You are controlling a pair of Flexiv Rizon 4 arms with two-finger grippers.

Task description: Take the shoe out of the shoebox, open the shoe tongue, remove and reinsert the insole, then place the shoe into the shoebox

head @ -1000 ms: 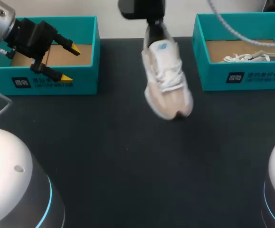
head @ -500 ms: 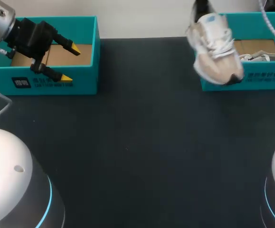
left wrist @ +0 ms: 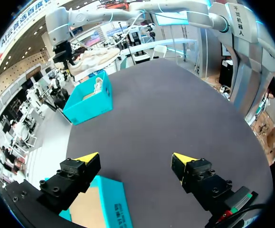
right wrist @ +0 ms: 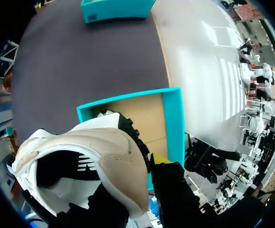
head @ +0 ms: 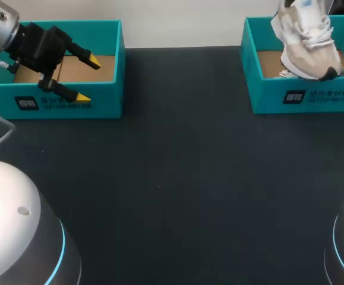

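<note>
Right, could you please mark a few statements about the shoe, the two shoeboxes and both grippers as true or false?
1. The shoe hangs toe-down over the right shoebox. True.
2. The left gripper grips the shoe. False: it is open and empty, over the left shoebox's front edge.
3. The right gripper is shut on the shoe. True.
4. The left shoebox holds a shoe. False: only its cardboard floor shows.

Looked like a robotics lab, a dark matte table [head: 172,178] flanked by white domed robot arm joints ringed in blue light, two matching teal shoeboxes [head: 65,104] stood along its far edge.
</note>
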